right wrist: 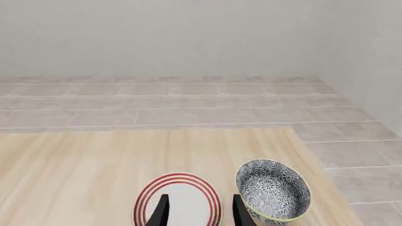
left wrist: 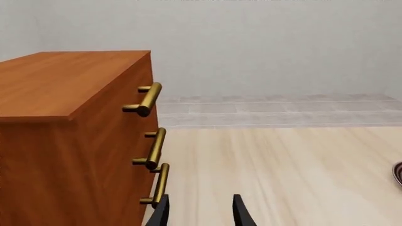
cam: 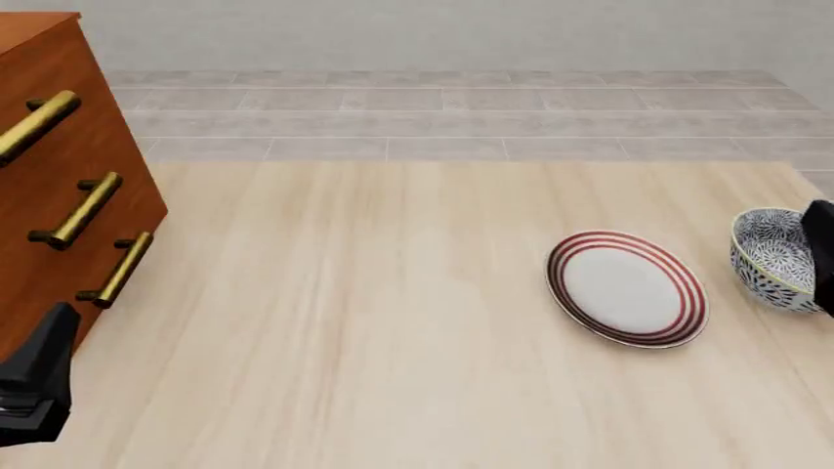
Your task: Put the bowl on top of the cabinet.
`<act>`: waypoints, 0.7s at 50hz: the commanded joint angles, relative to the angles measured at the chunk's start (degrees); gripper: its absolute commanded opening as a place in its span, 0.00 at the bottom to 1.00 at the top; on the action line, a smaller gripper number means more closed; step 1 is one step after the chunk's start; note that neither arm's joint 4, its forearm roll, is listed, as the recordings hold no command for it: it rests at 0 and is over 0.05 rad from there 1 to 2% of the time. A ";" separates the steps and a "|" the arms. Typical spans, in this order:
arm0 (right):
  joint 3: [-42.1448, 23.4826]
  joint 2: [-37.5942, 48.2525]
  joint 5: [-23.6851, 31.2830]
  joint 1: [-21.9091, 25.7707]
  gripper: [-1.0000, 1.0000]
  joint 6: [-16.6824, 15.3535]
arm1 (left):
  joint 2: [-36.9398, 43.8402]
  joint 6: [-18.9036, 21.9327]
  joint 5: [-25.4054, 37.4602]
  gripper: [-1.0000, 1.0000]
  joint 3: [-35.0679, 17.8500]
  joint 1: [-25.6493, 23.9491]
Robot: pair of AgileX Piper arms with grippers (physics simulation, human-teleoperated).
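Bowl just beside red-ringed plate

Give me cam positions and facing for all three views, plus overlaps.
Front view: fixed above the arms' side of the pale wooden table, facing forward and down; left claw shows at the near left edge.
Left wrist view: behind the left claw, facing the reddish-brown wooden cabinet with brass bar handles; only fingertips show.
Right wrist view: behind the right claw, facing the flat white red-ringed plate and the deep blue-patterned ceramic bowl.
Shared: front and right wrist both show plate and bowl; front and left wrist, the cabinet.
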 commanded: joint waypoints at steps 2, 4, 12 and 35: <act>-6.38 5.93 3.83 -4.43 1.00 0.56 | 0.22 0.08 -0.19 1.00 0.02 -0.23; -7.06 6.71 4.11 -5.08 1.00 0.41 | 0.07 0.01 -0.05 1.00 -0.01 -0.23; -8.95 11.00 4.68 -8.56 1.00 -2.91 | 0.26 -0.20 -0.25 1.00 -0.01 -0.19; -17.02 23.68 6.31 -14.82 1.00 -3.04 | -0.12 -0.29 0.05 1.00 -0.03 -0.58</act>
